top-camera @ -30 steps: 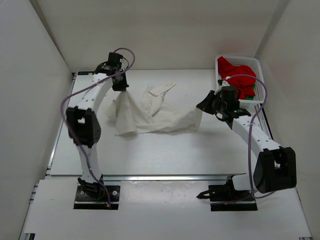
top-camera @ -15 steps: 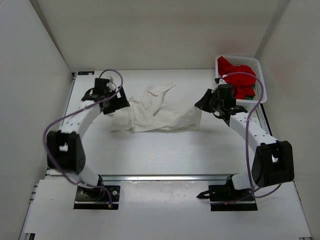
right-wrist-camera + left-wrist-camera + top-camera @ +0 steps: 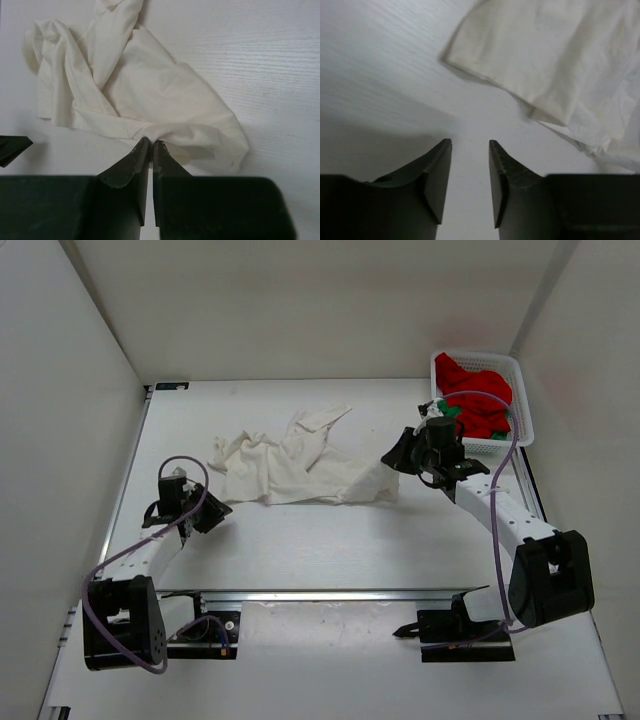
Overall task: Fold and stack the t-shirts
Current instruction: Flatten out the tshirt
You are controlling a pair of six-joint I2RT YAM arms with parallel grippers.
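The white t-shirt (image 3: 300, 465) lies crumpled across the middle of the table. My right gripper (image 3: 395, 455) is shut on its right edge; the wrist view shows the jaws pinching a fold of the white t-shirt (image 3: 150, 100). My left gripper (image 3: 212, 514) is open and empty, low over the bare table at the near left, apart from the shirt; the white t-shirt's corner (image 3: 545, 65) lies ahead of its fingers (image 3: 440, 175). The red t-shirt (image 3: 478, 395) fills the basket at the back right, with a bit of the green t-shirt (image 3: 450, 410) showing at its near left corner.
The white lattice basket (image 3: 522, 410) stands at the back right corner, close behind my right arm. White walls close in the table on the left, back and right.
My left gripper let go of the white t-shirt's left part and pulled back toward the near left. The shirt's left side dropped flat onto the table. My right gripper shifted slightly left.
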